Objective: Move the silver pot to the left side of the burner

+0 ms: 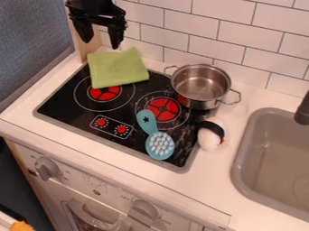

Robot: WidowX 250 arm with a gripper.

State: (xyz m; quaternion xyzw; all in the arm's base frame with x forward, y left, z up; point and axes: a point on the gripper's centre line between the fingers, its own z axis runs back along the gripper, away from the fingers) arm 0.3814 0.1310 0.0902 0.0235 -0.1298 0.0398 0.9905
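We see the silver pot upright at the back right corner of the black cooktop. One of its handles points back and left, while the other reaches past the cooktop's right border, over the white surface. The lower wall of the pot stands just beside the red middle of the right burner, close to its outer ring.

We have the gripper high at the upper left, above the back left corner, with its two fingers spread apart and nothing held. Just below it, as we look, the green cloth lies over the cooktop's back left edge and covers the rear part of the left burner. Between the cloth and the pot we see a strip of black glass, and more of that glass between the left burner and the front left corner.

The teal brush lies with its handle over the near left part of the right burner and its head toward the front border. At the right border sits a white and black object, between the cooktop and the gray sink. Behind the pot we have the tiled wall, near its back rim, and to the right the dark faucet.
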